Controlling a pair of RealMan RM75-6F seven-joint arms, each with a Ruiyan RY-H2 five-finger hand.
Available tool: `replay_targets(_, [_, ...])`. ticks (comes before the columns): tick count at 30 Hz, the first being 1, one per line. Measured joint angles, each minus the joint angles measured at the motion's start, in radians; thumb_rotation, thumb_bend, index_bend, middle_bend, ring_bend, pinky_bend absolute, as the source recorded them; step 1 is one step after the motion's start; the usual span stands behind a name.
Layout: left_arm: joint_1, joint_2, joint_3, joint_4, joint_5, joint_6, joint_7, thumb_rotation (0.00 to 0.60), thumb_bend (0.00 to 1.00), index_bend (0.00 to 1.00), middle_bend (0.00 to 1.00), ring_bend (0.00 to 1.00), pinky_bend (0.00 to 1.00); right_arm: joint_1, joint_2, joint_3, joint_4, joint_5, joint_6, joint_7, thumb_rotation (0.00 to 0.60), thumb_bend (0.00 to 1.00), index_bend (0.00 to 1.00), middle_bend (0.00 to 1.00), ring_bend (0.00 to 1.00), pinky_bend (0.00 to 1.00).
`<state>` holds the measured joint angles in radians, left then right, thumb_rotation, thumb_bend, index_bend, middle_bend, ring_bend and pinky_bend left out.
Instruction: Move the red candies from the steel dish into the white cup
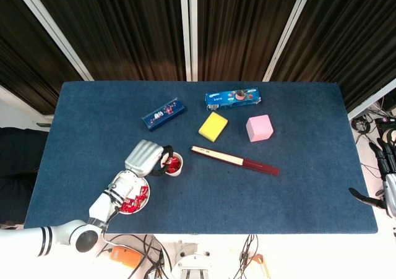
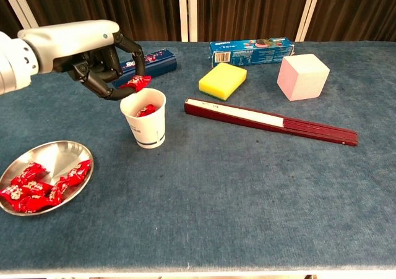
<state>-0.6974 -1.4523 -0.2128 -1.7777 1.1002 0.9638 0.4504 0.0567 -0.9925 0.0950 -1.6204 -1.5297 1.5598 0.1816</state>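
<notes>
The steel dish (image 2: 59,153) (image 1: 146,200) sits at the table's front left with several red candies (image 2: 37,183) in it. The white cup (image 2: 144,119) (image 1: 176,171) stands to the right of the dish, with red candy (image 2: 146,111) inside. My left hand (image 2: 102,56) (image 1: 147,158) hovers just above the cup's left rim and pinches one red candy (image 2: 135,82) between thumb and finger. My right hand (image 1: 387,177) hangs off the table's right edge, fingers apart, holding nothing.
Behind the cup lie a dark blue box (image 2: 151,59), a yellow sponge (image 2: 223,80), a blue cookie box (image 2: 250,50) and a pink cube (image 2: 302,76). A folded dark red fan (image 2: 270,122) lies to the right of the cup.
</notes>
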Motion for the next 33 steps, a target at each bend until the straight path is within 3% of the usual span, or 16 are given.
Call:
replay_targets(6, [-0.016,-0.010,0.017,0.001,-0.036,0.023,0.047,0.600,0.24,0.33,0.93,0.88,0.90,0.001,-0.003,0.000,0.007,0.005,-0.006,0.004,0.600,0.12,0.00,0.01,0.00,0.00])
replay_targets(16, [0.047,0.069,0.069,-0.090,0.063,0.150,0.041,0.600,0.24,0.34,0.93,0.88,0.90,0.010,0.000,0.005,-0.007,-0.006,-0.006,-0.011,0.600,0.12,0.00,0.01,0.00,0.00])
replay_targets(26, [0.209,0.118,0.242,-0.082,0.208,0.255,-0.062,0.600,0.24,0.37,0.93,0.88,0.90,0.015,-0.003,0.004,-0.008,-0.013,-0.011,-0.012,0.600,0.12,0.00,0.01,0.00,0.00])
replay_targets(33, [0.232,0.064,0.285,-0.020,0.235,0.217,-0.080,0.600,0.24,0.37,0.93,0.88,0.90,0.018,0.000,0.003,-0.021,-0.022,-0.009,-0.022,0.600,0.12,0.00,0.01,0.00,0.00])
